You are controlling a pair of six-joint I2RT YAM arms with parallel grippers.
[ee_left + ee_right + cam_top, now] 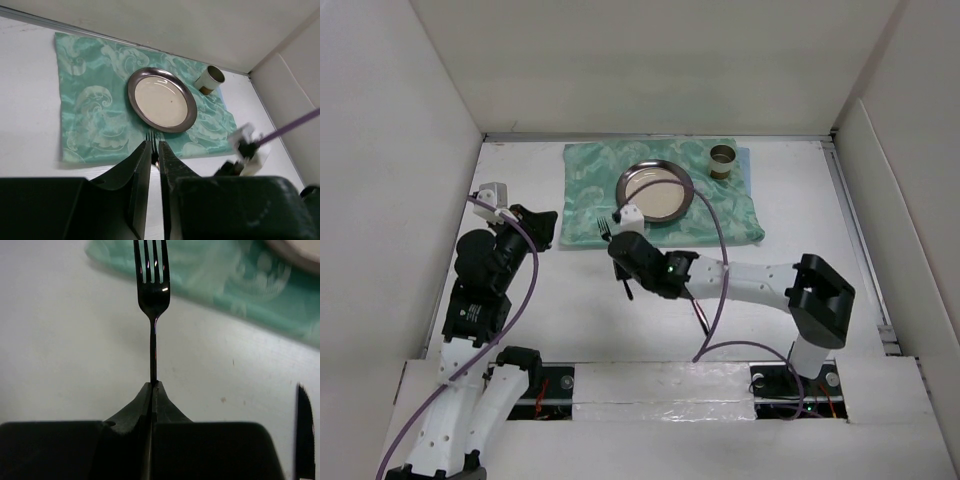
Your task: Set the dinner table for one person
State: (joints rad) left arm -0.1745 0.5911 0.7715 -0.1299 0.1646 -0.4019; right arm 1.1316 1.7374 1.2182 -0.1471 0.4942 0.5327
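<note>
the white tabletop (570,320) fills the whole floor, from the arm bases at the near edge to the far wall, and is boxed in by white panels (660,60). a green patterned cloth (590,185) lies flat on its far middle part, close to the far wall. the right arm (760,280) reaches leftward over the bare tabletop toward the cloth's near edge. the left arm (480,290) is folded up on the left side, its wrist turned toward the cloth. the right gripper (153,386) is clamped tight on the handle of a dark fork (154,300). the left gripper (155,143) is closed down to a thin slit and holds nothing. a round plate (657,190) with a dark metal rim and a pale centre sits on the middle of the cloth. a small cup (724,160) stands upright toward the cloth's far right corner, near the plate but apart from it. the fork points straight out from the gripper, with its tines over the cloth's near edge, left of the plate, and its handle over bare tabletop. whether it touches the surface cannot be told. a dark knife (304,435) lies on the bare tabletop beside the right gripper, partly cut off by the frame.
</note>
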